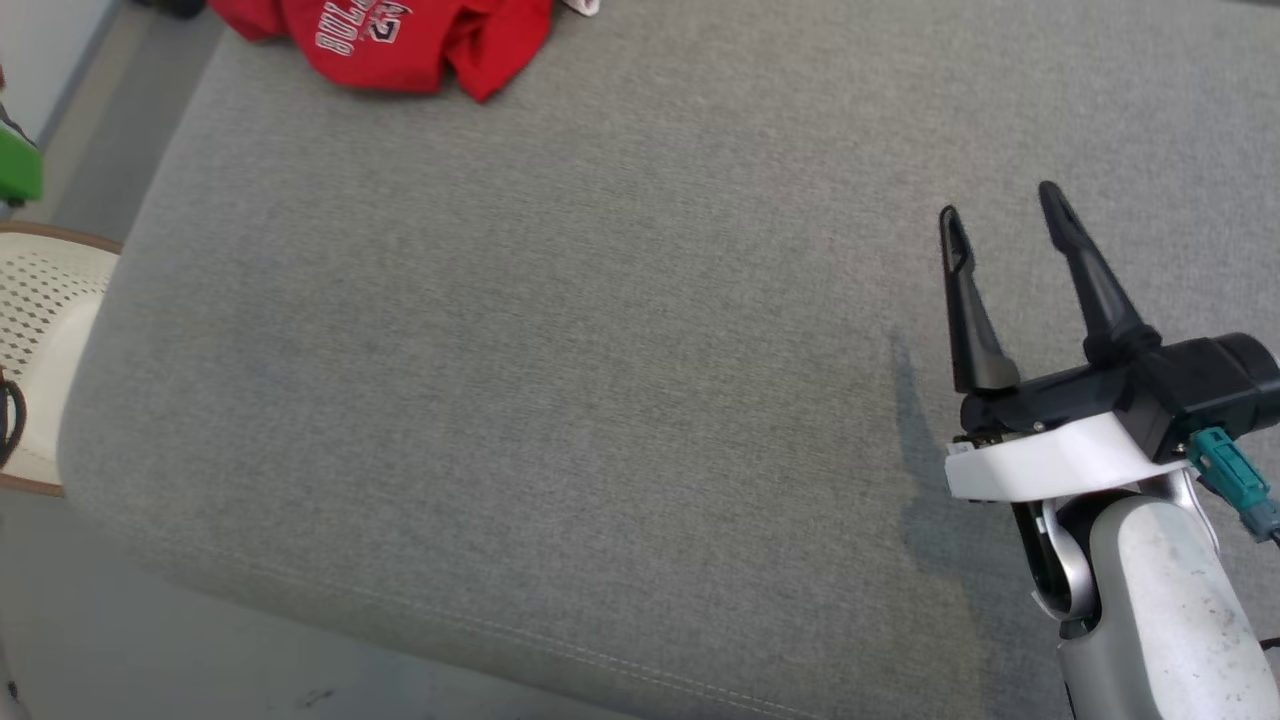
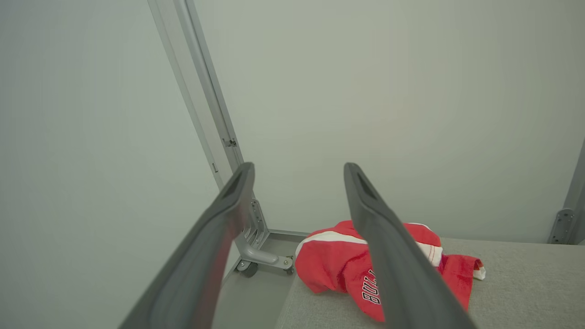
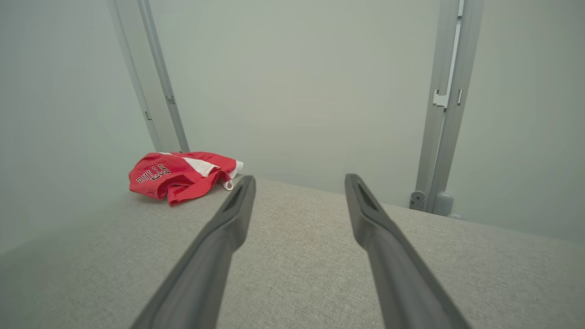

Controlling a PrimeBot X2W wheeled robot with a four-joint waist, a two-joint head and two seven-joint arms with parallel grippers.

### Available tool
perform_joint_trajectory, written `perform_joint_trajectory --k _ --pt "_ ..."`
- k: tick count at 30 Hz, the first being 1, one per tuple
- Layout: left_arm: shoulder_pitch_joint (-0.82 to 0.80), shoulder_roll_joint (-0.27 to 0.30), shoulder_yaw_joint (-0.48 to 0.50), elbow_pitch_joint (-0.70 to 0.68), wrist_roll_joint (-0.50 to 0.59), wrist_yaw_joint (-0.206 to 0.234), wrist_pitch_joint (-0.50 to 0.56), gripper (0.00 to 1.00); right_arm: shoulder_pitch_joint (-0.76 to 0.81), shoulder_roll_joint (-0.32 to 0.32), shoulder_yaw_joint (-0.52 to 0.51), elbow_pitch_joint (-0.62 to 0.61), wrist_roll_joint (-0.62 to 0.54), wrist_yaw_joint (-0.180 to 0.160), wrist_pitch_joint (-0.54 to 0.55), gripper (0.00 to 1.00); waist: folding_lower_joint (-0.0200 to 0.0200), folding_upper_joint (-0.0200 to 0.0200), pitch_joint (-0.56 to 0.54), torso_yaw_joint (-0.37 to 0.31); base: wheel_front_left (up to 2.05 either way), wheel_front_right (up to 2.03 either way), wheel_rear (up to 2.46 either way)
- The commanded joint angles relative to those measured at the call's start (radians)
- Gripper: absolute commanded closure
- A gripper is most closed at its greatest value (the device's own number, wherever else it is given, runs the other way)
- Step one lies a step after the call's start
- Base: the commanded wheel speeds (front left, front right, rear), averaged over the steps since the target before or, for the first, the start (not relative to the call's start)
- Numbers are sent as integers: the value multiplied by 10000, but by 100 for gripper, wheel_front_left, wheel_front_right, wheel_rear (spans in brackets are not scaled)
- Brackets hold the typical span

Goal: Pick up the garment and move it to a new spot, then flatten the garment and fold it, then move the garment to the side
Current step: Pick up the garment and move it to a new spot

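Observation:
The garment is a crumpled red jersey with white trim and lettering, lying at the far left corner of the grey cushioned surface. My right gripper hovers open over the right side of the surface, far from the jersey, with nothing between its fingers. In the right wrist view the garment lies ahead to the left, beyond the open right gripper. In the left wrist view the left gripper is open and empty, raised off the surface's left side, with the garment partly behind its right finger.
A perforated cream basket with a brown rim stands left of the surface, and something green sits behind it. Pale wall panels with grey metal posts close off the far side. A castor foot stands on the floor by the corner.

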Motion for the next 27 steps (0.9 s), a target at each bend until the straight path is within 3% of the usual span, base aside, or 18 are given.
perform_joint_trajectory --k 1,11,19,27 --pt "-504 144 -132 448 -303 -52 163 0 -221 -56 -75 -255 -124 -7 51 0 -1 67 1913 -1707 0 0 0" --pt "-2359 1005 -2179 2760 -1926 -65 747 0 -133 -99 -439 -1585 -507 -7 237 0 -1 67 3191 -2556 0 0 0" --pt "-2751 1283 -3316 3804 -3146 -68 1333 0 27 -131 -518 -2078 -620 -7 333 0 -1 67 3371 -2659 0 0 0" --pt "-2978 1503 -4422 4457 -3937 -69 1188 0 -54 -152 -434 -2339 -672 -7 427 0 -1 67 3516 -2685 0 0 0"
